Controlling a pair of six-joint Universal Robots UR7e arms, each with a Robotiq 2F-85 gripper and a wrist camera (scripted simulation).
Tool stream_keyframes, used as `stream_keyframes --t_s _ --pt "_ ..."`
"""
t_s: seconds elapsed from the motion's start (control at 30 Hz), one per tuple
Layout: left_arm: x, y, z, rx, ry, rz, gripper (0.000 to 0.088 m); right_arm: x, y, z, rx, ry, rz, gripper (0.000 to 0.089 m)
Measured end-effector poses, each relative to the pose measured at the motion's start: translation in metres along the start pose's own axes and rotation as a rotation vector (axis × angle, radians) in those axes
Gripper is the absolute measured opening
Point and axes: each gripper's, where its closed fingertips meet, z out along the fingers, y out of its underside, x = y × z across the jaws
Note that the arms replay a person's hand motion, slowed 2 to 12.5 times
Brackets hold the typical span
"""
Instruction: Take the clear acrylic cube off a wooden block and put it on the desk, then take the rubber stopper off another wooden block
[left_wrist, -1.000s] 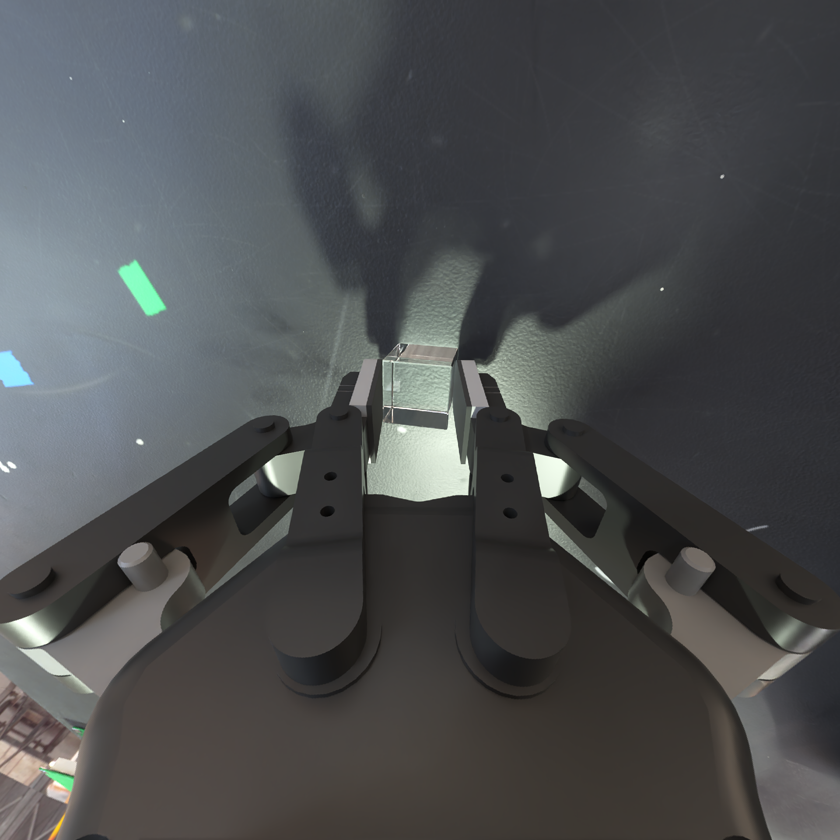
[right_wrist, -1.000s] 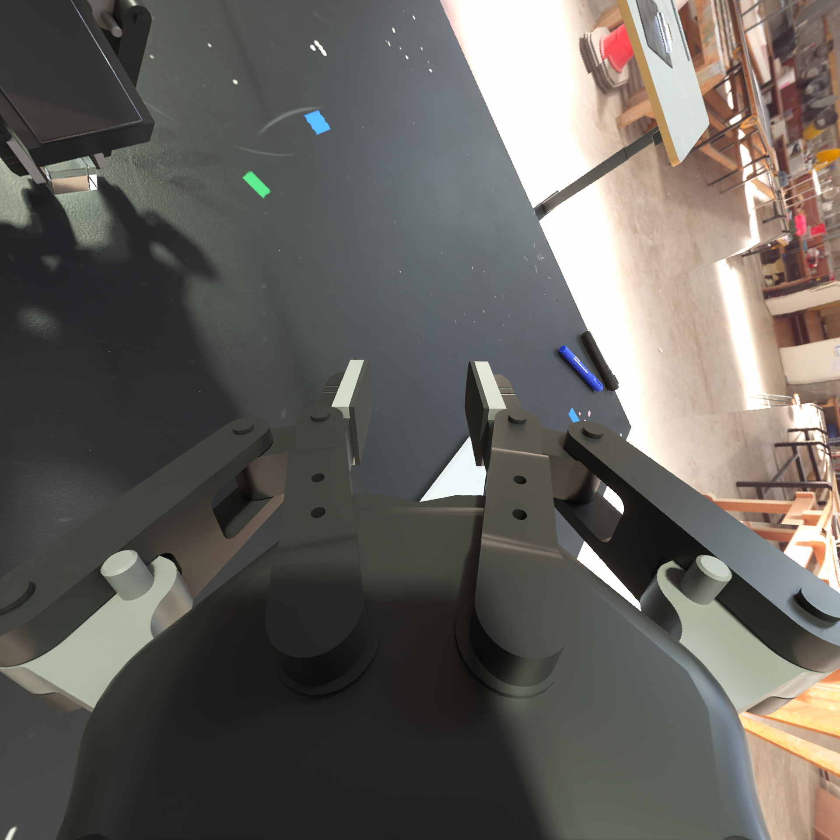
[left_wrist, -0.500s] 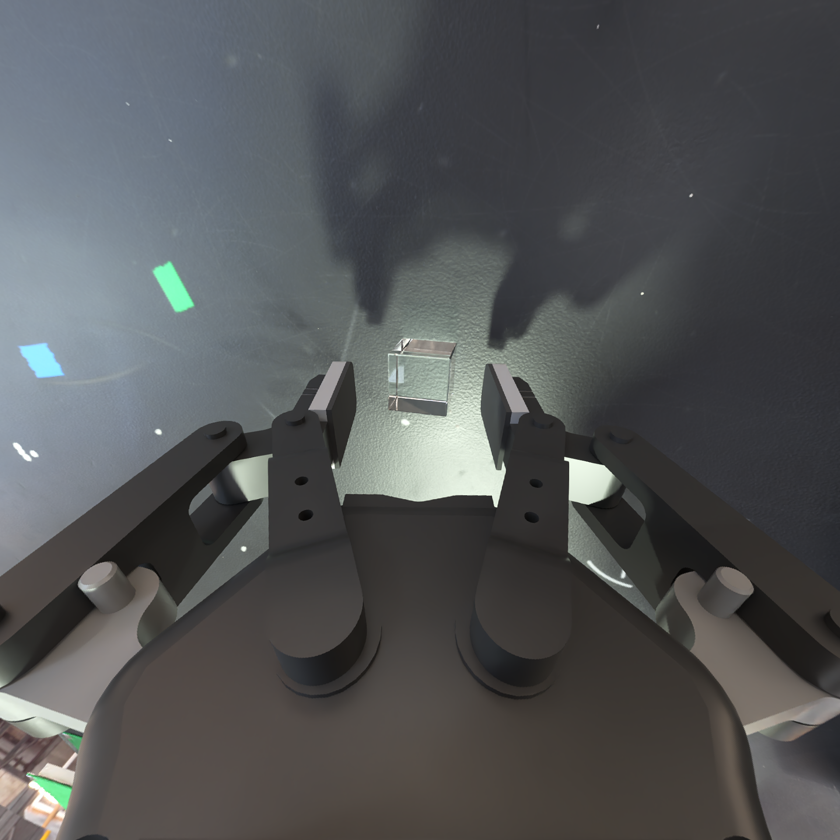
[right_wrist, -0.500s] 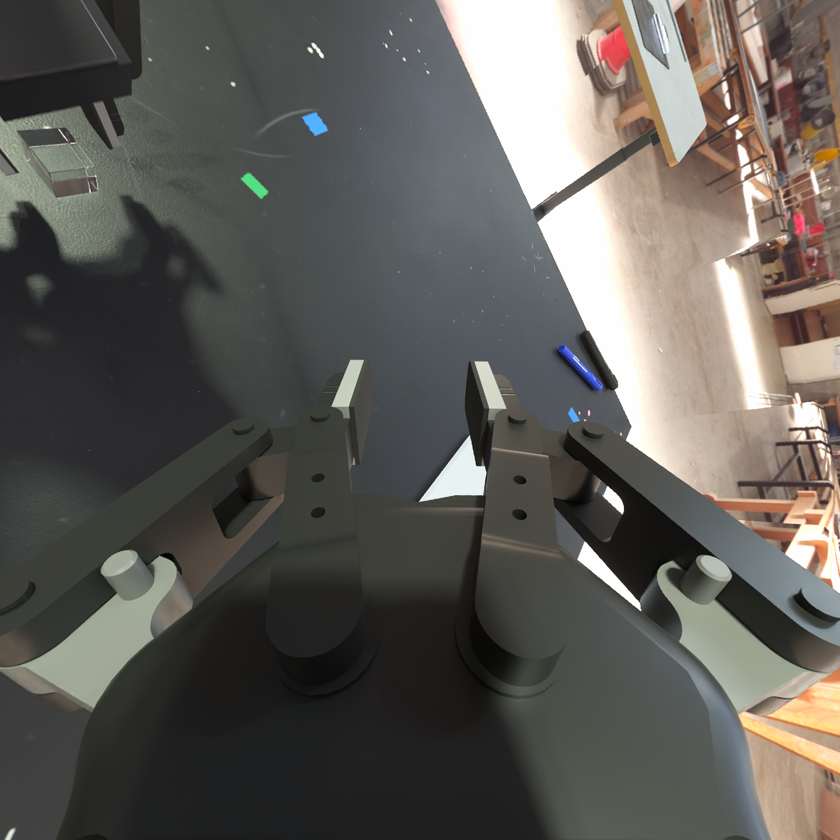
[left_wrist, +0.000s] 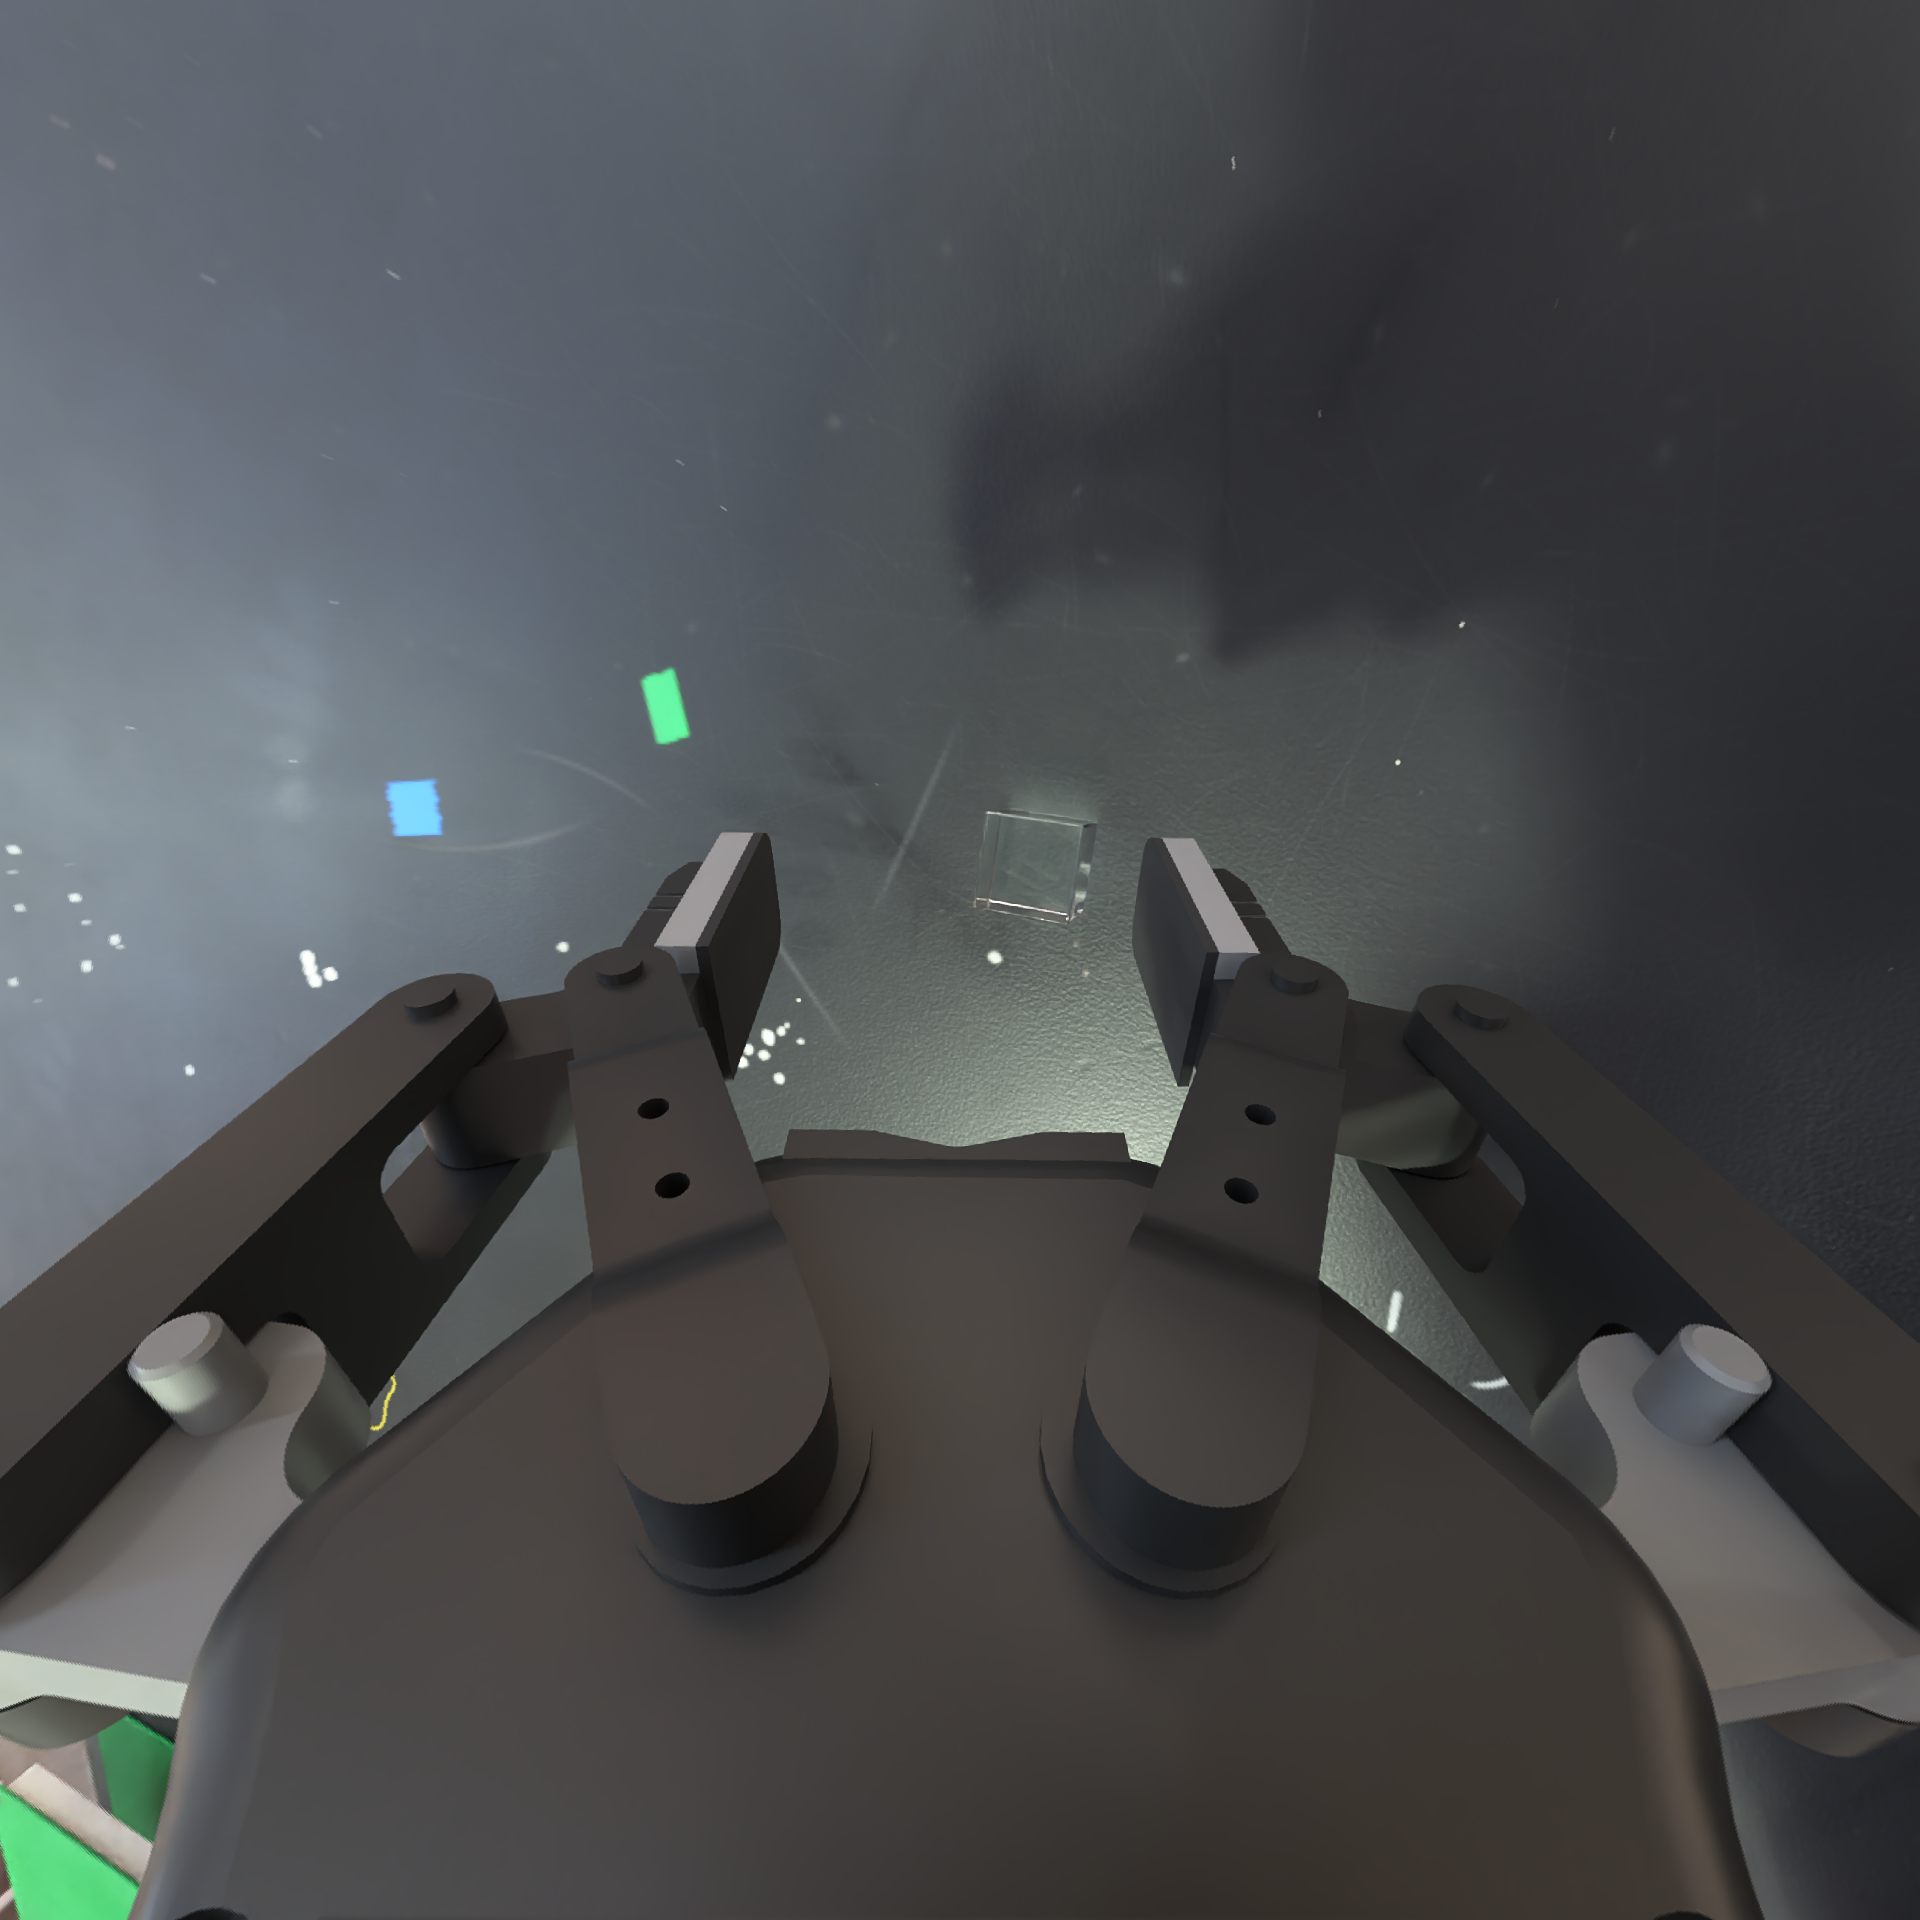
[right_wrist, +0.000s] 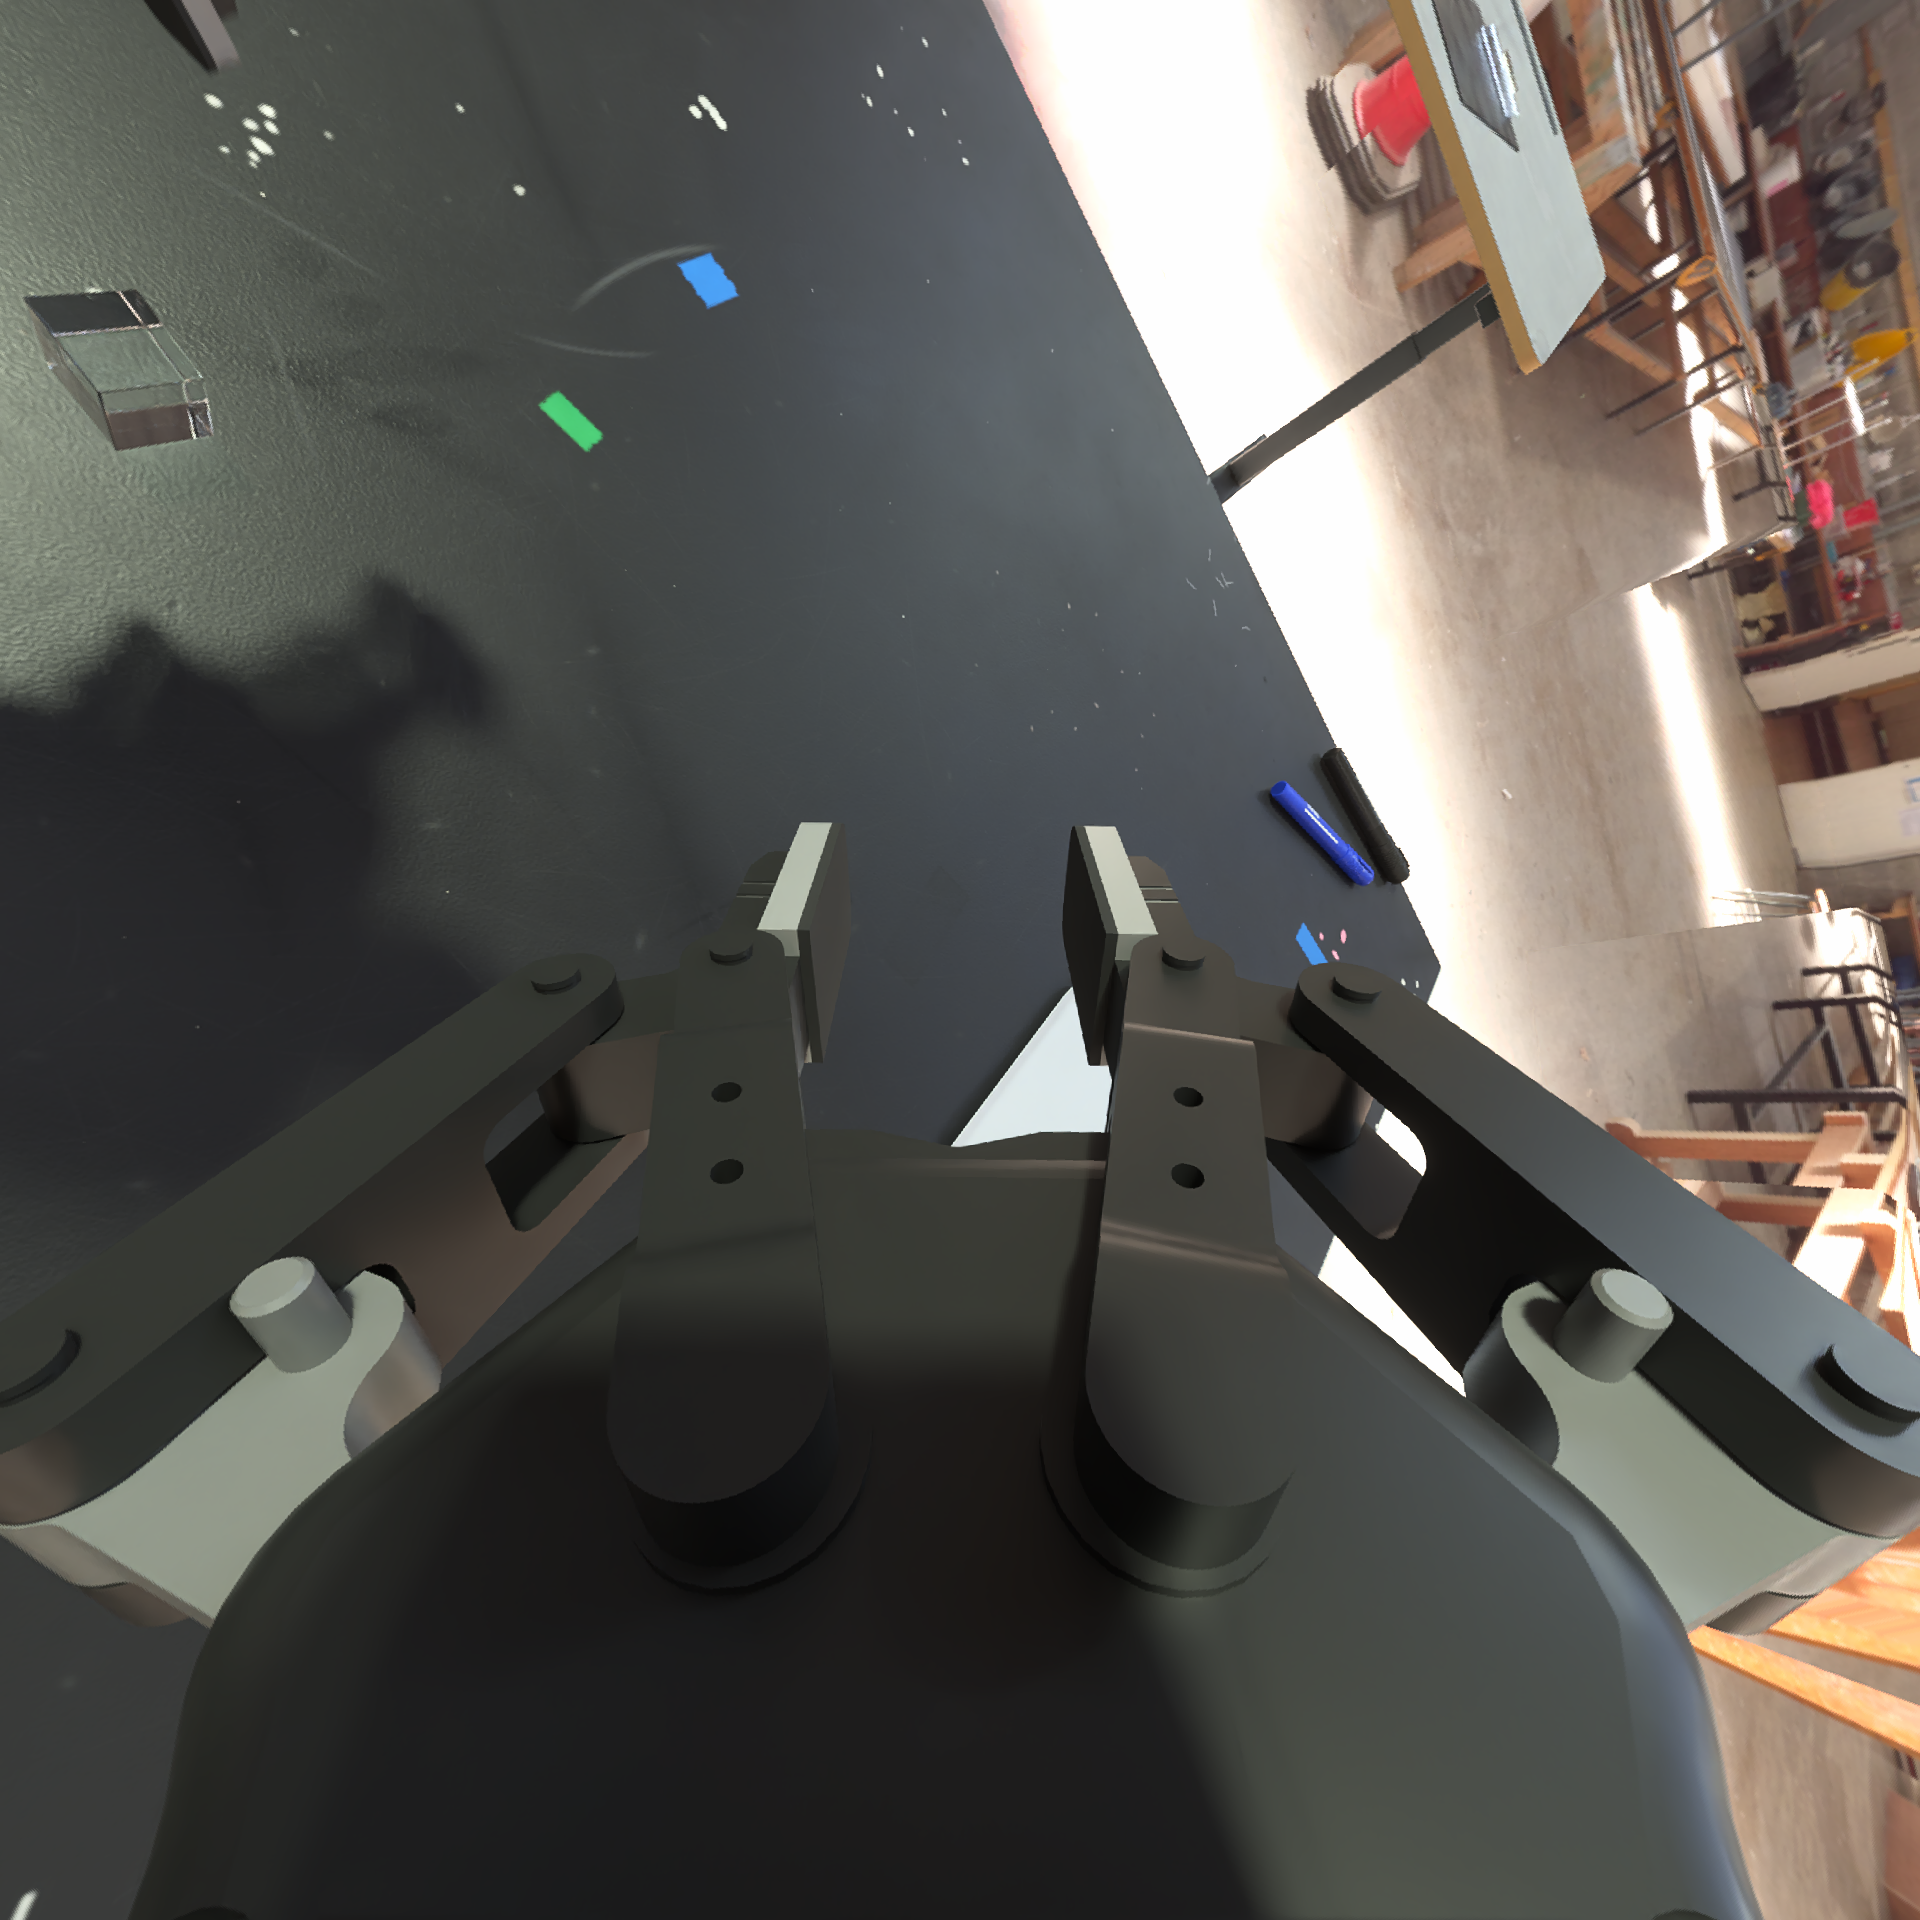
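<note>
The clear acrylic cube (left_wrist: 1034, 868) rests alone on the dark counter (left_wrist: 1351, 312), so the first half of the task looks done. The left tool (left_wrist: 956, 935) hangs above it with fingers apart and empty, the cube toward its 1 o'clock. The right tool (right_wrist: 951, 914) is likewise spread and empty; from there the cube (right_wrist: 114, 369) lies at 10 o'clock. Neither the rubber stopper nor any wooden block is in view, so that step remains. Green tape (left_wrist: 665, 707), blue tape (left_wrist: 414, 808) and two markers (right_wrist: 1335, 831) lie well apart; nothing blocks the way.
</note>
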Motion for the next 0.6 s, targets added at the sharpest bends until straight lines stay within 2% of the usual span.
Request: stream_keyframes --t_s 0.33,0.6 --pt "-0.019 -0.004 -0.065 0.196 -0.202 -0.075 0.0644 0.001 0.002 -0.001 -0.002 0.005 0.005 0.0377" --pt "-0.033 0.018 -0.118 0.289 -0.380 -0.172 0.0678 0.002 0.002 -0.001 -0.005 0.007 0.006 0.0377"
